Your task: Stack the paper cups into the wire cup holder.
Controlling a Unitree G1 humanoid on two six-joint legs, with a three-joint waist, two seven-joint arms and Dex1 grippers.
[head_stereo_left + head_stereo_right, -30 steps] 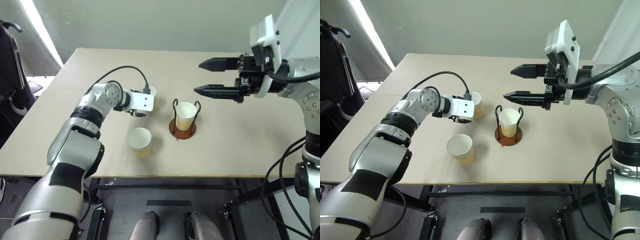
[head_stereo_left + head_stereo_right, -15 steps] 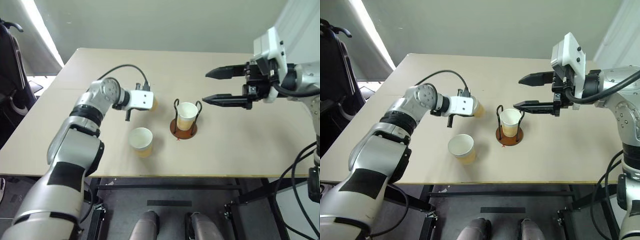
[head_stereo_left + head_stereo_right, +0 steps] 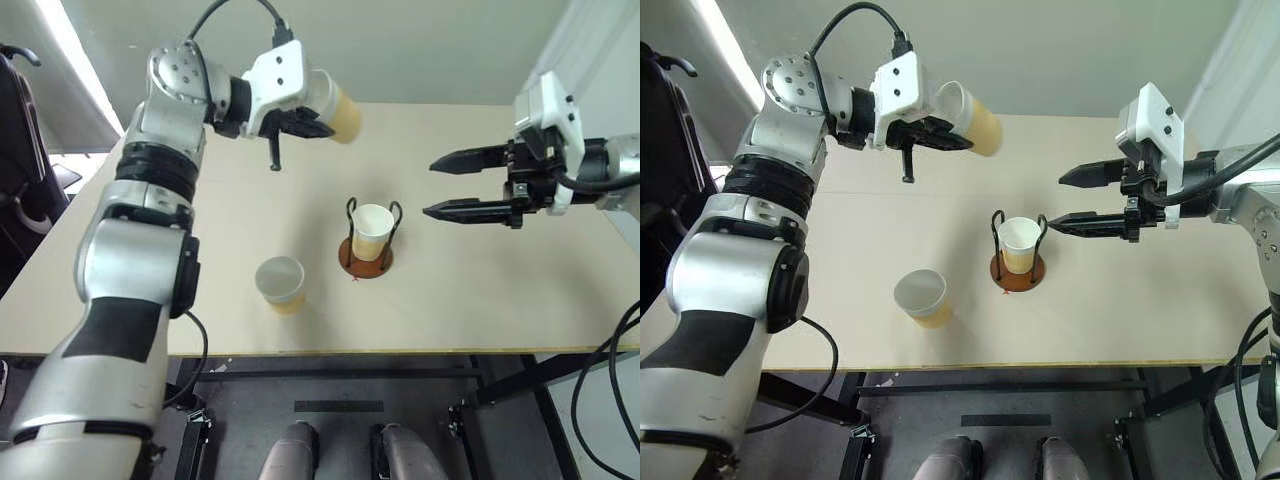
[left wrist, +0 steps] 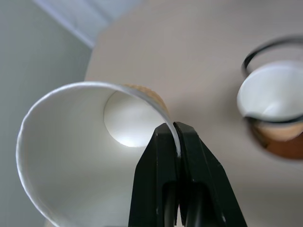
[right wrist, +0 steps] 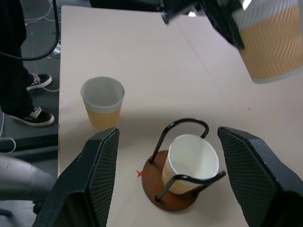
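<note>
- Left wrist view makes the grip pretty clear: our left gripper (image 4: 176, 142) has its two black fingers pressed together on the rim of one small tapered paper cup with a white inside and tan ribbed wall (image 3: 335, 108), one finger inside the wall and one outside. Pinching the rim leaves the cup's bottom free to drop into another cup, which we reckon is the point.
- From the head camera that cup hangs tipped nearly on its side, high above the pale beige table (image 3: 200, 250), bottom pointing toward the holder side. We'd guess it needs turning upright before it can nest.
- Wire cup holder, a rust-brown disc with two thin black upright loops (image 3: 366, 255), sits mid-table with a second paper cup (image 3: 372, 231) already upright between the loops. So one is in, and the carried one looks like number two.
- Third paper cup (image 3: 280, 284) stands upright on the table, near the holder on our left side, apart from it.
- Our right gripper (image 3: 448, 186) hovers to the right of the holder, fingers spread wide with nothing in them, well off the cup. Parked there it keeps out of the carrying arm's way, we think.
- A person's shoes show past the table edge in the right wrist view.
</note>
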